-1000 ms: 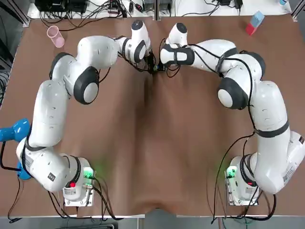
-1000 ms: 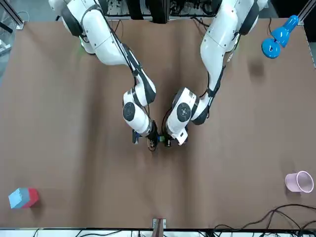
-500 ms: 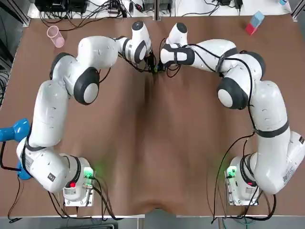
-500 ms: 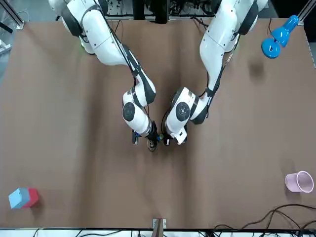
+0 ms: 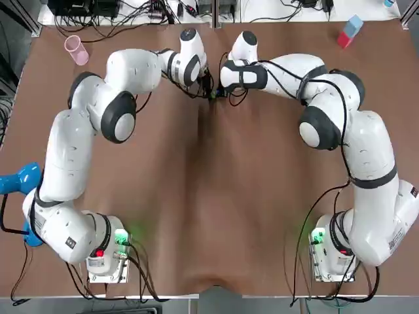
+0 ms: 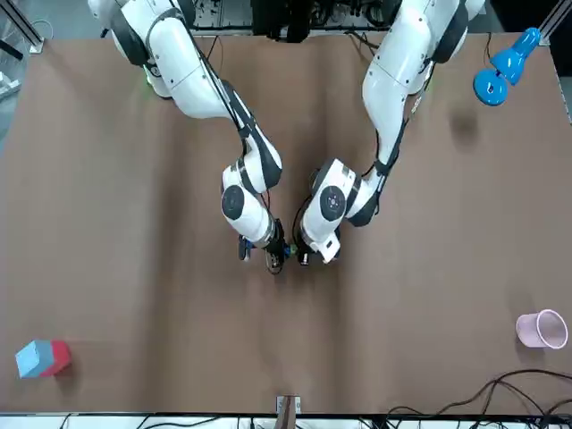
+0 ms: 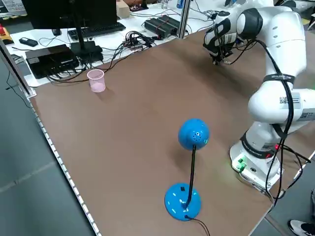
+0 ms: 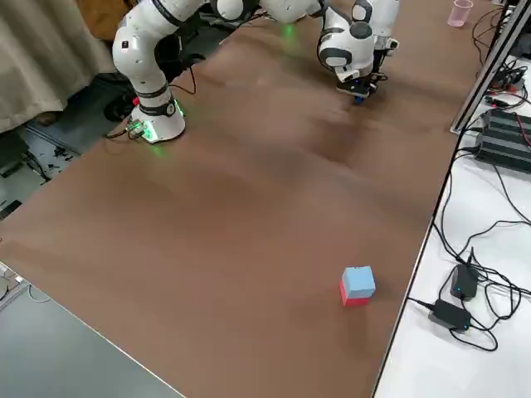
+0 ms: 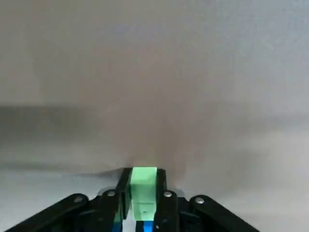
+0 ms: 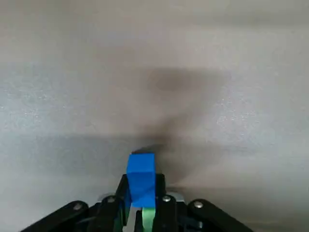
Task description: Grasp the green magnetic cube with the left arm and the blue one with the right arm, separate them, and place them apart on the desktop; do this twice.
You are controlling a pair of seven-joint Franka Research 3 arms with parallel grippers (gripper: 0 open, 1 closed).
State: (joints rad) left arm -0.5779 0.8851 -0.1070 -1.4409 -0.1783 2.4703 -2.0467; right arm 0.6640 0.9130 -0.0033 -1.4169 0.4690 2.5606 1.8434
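Observation:
The green cube (image 9: 144, 191) sits between the fingers of my left gripper (image 9: 144, 195), which is shut on it, and the blue cube (image 9: 145, 226) shows just behind it. In the right wrist view, my right gripper (image 10: 141, 186) is shut on the blue cube (image 10: 141, 176), with the green cube (image 10: 147, 217) behind it. The two cubes are still stuck together. Both grippers meet tip to tip low over the table's far middle: the left gripper (image 5: 207, 91) and the right gripper (image 5: 218, 95) seen from above, the left gripper (image 6: 301, 256) and the right gripper (image 6: 273, 259) seen from the front.
A pink cup (image 5: 75, 50) stands at the far left corner. A light-blue and red block (image 5: 349, 31) lies at the far right. A blue desk lamp (image 7: 189, 172) stands at the left edge near my left base. Cables and boxes lie beyond the far edge.

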